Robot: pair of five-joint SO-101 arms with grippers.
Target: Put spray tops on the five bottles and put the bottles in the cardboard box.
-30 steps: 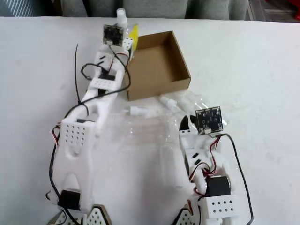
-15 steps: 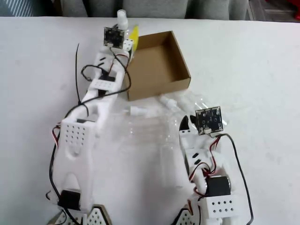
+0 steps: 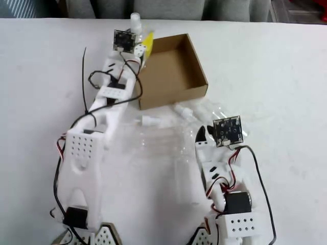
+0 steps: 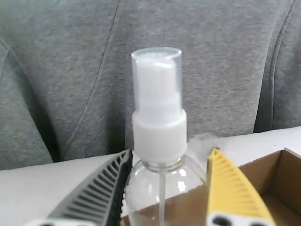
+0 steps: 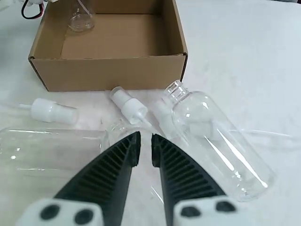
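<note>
A clear bottle (image 4: 160, 186) wearing a white spray top (image 4: 157, 117) is held upright in my left gripper (image 4: 170, 155), shut on it between a grey and a yellow finger. In the high view this bottle (image 3: 135, 19) is at the far left corner of the cardboard box (image 3: 171, 69); its base (image 5: 81, 21) appears inside that corner. My right gripper (image 5: 145, 143) hovers shut and empty near the box's front wall (image 5: 108, 70), above an open-necked bottle (image 5: 216, 136), another lying bottle (image 5: 51, 148) and two loose spray tops (image 5: 49, 111) (image 5: 128, 106).
The box floor (image 5: 122, 35) is bare apart from the held bottle's corner. Loose clear bottles and tops (image 3: 149, 120) lie between the two arms in front of the box. White table (image 3: 271, 66) spreads open to the right of the box.
My left gripper has shifted the capped bottle slightly toward the box. The right arm and the loose bottles have not moved.
</note>
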